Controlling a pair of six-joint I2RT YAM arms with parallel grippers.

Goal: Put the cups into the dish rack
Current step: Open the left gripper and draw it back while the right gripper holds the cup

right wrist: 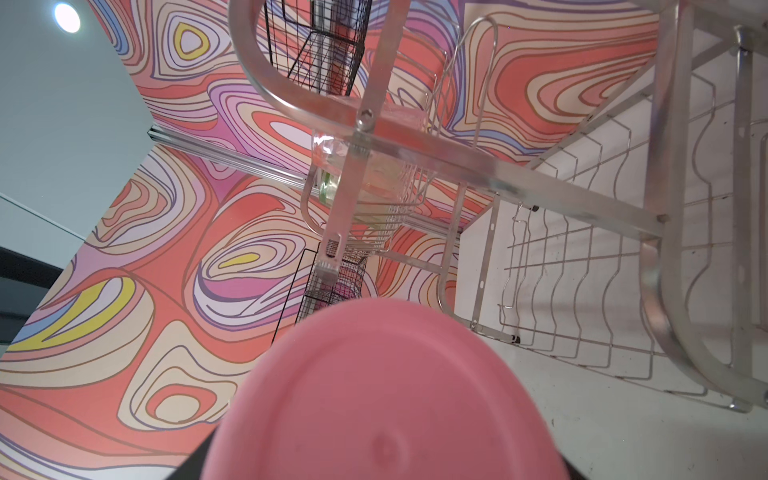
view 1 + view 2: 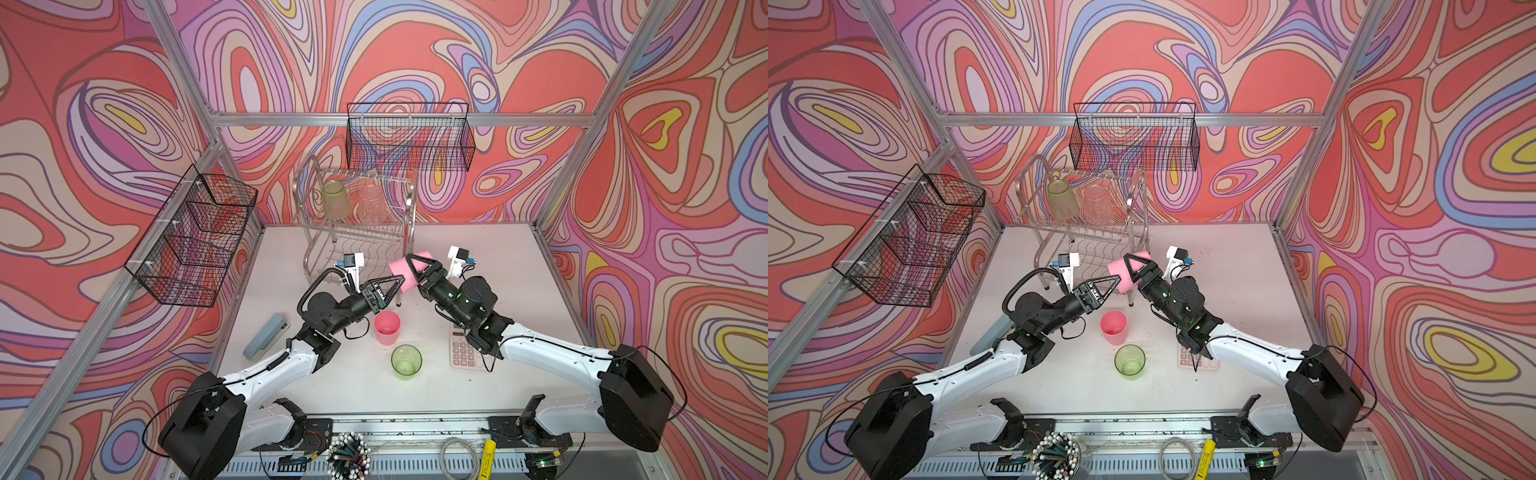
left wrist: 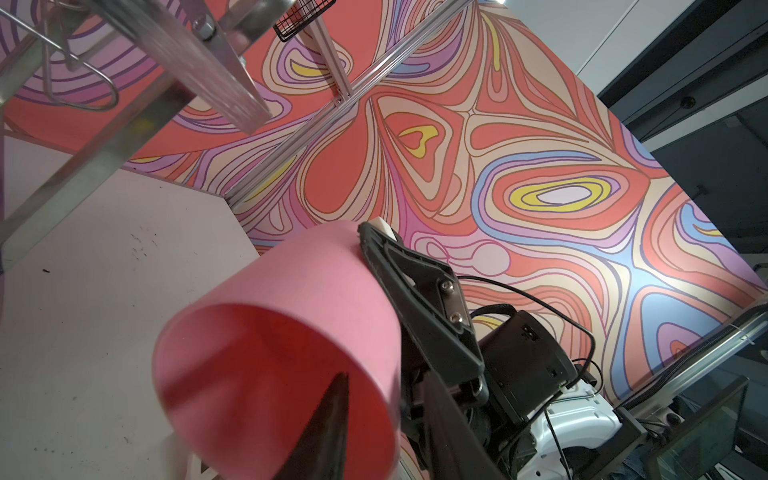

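At the five o'clock corner of the shiny silver two-tier wire dish rack (image 2: 308,176), an opaque pink plastic tumbler (image 2: 400,275) lies on its side off the table, clamped across its body by the right gripper (image 2: 415,268). At its eight o'clock, the left gripper (image 2: 397,283) has its jaws parted astride the rim, gripping nothing.

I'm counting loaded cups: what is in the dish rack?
On the upper tier of the dish rack stand a green cup and a clear ribbed cup. The lower tier's visible wires are bare; the held pink cup covers its front right corner in both top views.
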